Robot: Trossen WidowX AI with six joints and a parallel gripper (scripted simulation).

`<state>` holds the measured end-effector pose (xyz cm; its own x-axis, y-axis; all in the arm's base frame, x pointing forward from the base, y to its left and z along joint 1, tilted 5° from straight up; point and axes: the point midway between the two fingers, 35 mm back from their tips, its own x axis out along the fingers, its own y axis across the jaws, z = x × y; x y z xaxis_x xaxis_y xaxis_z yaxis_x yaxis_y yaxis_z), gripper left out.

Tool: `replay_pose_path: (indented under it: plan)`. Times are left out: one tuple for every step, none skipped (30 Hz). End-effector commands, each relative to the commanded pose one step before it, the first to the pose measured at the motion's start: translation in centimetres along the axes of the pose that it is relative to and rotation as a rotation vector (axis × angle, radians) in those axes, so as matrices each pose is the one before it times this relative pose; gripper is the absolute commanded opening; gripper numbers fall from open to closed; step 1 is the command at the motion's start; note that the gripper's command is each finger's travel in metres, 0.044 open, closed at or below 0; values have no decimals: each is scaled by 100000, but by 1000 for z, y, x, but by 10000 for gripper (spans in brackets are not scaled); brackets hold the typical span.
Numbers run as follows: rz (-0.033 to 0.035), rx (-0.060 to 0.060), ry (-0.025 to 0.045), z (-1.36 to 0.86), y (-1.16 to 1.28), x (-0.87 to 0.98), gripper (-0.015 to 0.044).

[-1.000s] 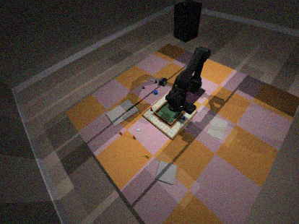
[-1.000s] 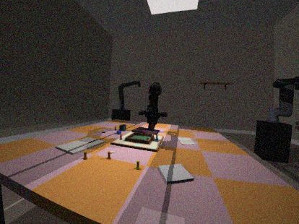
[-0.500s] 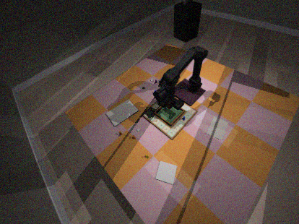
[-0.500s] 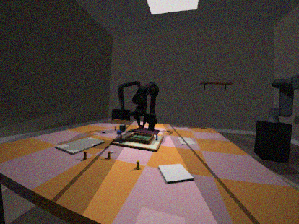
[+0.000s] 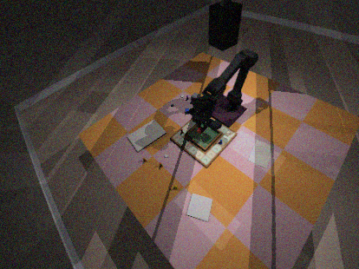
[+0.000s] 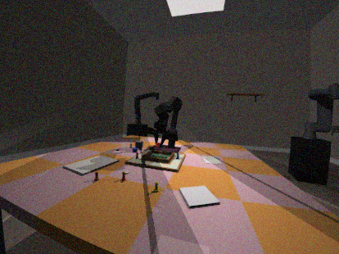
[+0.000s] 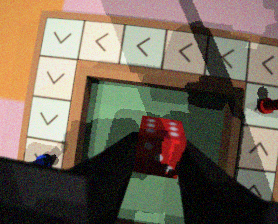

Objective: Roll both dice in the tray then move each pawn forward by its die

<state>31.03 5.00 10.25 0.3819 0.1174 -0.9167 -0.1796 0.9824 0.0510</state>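
Observation:
My gripper (image 5: 200,129) (image 6: 157,145) (image 7: 158,142) is shut on the red die (image 7: 161,145), above the green-floored tray (image 5: 197,144) (image 7: 150,75). The tray sits in the middle of the arrow board (image 5: 205,160) (image 6: 153,166) (image 7: 55,77). The top face of the die shows two rows of pips in the wrist view. The blue pawn (image 7: 45,160) (image 5: 220,142) stands on one side of the track. The red pawn (image 7: 267,105) (image 5: 182,132) is on the opposite side. A small blue object (image 5: 187,110) (image 6: 134,149), seemingly the blue die, lies on the table beyond the board.
Pale flat panels (image 5: 146,135) (image 5: 199,206) (image 5: 261,154) lie around the board. Small dark figures (image 6: 97,176) (image 6: 124,176) and a yellowish one (image 6: 155,187) stand in front of it. A grey box (image 6: 139,145) is behind the blue object. A dark purple mat (image 5: 230,116) lies by the arm.

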Motion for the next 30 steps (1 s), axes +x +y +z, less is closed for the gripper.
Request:
replay_pose_path:
  plan:
    - [507,801,-9855,-157,43,212,0]
    - [41,12,-3426,14,-5,8,0]
    - [46,6,-3425,8,-4,-7,0]
    - [52,1,-3424,2,-2,-23,0]
    - [62,-1,-3424,41,-15,69,0]
    - [67,-8,-3431,33,-13,48,0]
    - [71,-15,-3429,25,-11,25,0]
    - [75,-22,-3427,18,-9,2,0]
    - [79,-30,-3425,13,-7,-22,0]
    - [69,-30,-2828,7,-4,-36,0]
    - [43,-21,-1696,3,-2,-29,0]
    - [14,-7,-565,1,0,-11,0]
    - [-1,0,8,6,-1,-135,0]
    - [-3,-1,25,12,-2,-404,0]
    - [-4,-1,34,2,-1,-533,0]
    - [-6,-1,55,-26,2,-832,0]
    - [-6,-1,62,-71,8,-912,0]
    - [-5,0,54,-93,12,-767,0]
    - [-3,0,33,-71,9,-459,0]
    - [-1,0,11,-26,3,-153,0]
    - [0,0,5,-87,-3,10,0]
    - [0,0,5,-86,-3,10,0]
    - [0,0,3,-85,-3,34,0]
    - [0,0,2,-51,-2,21,0]
    - [0,0,0,0,0,0,0]
    - [0,0,0,0,0,0,0]
    - [0,0,-2,69,3,-36,0]
    - [-451,539,-384,192,-66,37,0]
    - [0,0,0,0,0,0,0]
    - [0,0,0,0,0,0,0]
